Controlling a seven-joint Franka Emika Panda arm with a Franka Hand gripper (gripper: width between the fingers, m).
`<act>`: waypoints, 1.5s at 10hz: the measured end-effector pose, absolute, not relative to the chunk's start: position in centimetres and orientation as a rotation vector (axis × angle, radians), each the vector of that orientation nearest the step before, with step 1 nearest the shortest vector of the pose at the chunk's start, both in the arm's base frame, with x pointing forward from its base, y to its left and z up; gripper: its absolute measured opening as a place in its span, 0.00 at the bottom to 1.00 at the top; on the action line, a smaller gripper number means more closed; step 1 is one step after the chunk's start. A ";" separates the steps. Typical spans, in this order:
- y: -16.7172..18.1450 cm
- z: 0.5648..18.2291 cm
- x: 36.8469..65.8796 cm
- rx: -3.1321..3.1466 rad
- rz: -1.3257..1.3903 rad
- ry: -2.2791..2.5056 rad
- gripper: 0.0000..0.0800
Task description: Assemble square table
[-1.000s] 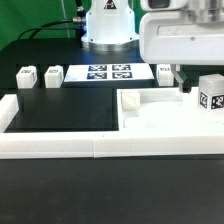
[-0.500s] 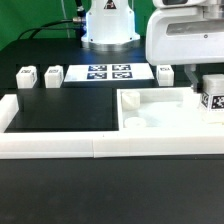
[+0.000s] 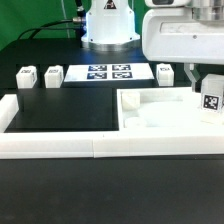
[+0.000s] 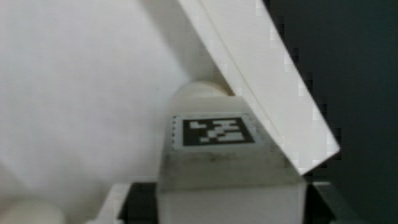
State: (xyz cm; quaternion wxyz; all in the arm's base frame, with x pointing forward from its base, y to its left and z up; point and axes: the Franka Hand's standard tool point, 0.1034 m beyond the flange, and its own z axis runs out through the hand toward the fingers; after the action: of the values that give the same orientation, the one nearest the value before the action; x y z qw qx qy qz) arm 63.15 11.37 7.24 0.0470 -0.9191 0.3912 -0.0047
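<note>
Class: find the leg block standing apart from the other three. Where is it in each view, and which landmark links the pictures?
Exterior view: the leg block at the exterior view's right edge, beside the white slab.
Wrist view: the leg block in the middle, its tag toward the camera.
Shared landmark: the white slab.

Leg blks [image 3: 25, 77]: 4. Tabletop slab [image 3: 160, 112]: 1. Marker board [image 3: 108, 72]: 1. Robot arm [image 3: 108, 22]: 1.
</note>
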 end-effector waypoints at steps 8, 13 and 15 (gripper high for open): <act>11.7 6.9 62.8 -2.015 0.136 2.150 0.39; 12.5 6.5 62.4 -2.521 0.070 1.513 0.81; 12.4 6.5 62.4 -2.657 0.039 1.257 0.81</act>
State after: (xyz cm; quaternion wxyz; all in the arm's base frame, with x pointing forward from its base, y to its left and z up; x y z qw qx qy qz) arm 62.45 12.42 6.53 0.1010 -0.8993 0.4253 0.0133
